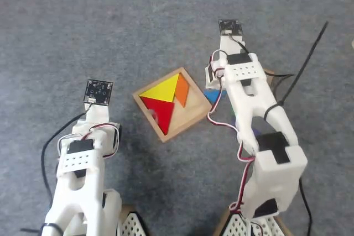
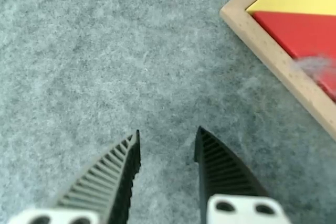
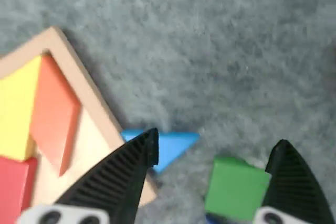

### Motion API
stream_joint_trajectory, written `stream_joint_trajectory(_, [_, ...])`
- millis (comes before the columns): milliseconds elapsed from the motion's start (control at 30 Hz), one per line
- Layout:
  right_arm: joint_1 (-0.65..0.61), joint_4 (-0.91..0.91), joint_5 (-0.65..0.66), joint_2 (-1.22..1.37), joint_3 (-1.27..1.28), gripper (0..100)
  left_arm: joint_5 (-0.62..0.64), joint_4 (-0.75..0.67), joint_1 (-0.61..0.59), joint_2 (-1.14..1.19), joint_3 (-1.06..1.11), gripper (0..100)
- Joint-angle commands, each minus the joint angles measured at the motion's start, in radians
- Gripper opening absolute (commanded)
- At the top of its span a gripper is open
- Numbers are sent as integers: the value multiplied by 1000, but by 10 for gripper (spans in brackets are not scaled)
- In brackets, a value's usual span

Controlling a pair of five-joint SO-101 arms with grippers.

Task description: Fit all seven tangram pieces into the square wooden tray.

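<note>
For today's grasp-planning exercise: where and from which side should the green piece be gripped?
Probably across two opposite straight edges of the green piece, from above: it lies flat on the carpet, apart from the blue triangle, below the open right gripper.

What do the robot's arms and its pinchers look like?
The left arm and right arm are chunky white plastic with black motor blocks and rows of little holes. Red, white and black cables loop along them. Each has a small black square board near its tip. The left gripper and right gripper have pointed black fingers with ribbed insides.
</note>
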Motion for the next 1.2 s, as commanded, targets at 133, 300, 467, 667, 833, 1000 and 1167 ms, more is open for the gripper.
stream_joint_trajectory(133, [-24,-36,98,166,-201,329,-9,-21,3,-23,-2,170])
stream_joint_trajectory(300, [-61,62,100,239,-267,329,-9,-21,3,-23,-2,170])
stream_joint_trajectory(467, [-113,171,94,228,-262,329,-9,-21,3,-23,-2,170])
stream_joint_trajectory(667, [-188,170,91,223,-201,329,-9,-21,3,-23,-2,170])
stream_joint_trajectory(833, [-252,162,91,174,-112,329,-9,-21,3,-23,-2,170])
stream_joint_trajectory(1000, [-274,116,68,44,34,329,-9,-21,2,-23,-2,170])
stream_joint_trajectory(1167, [-236,50,55,-151,210,329,-9,-21,-5,-28,-8,171])
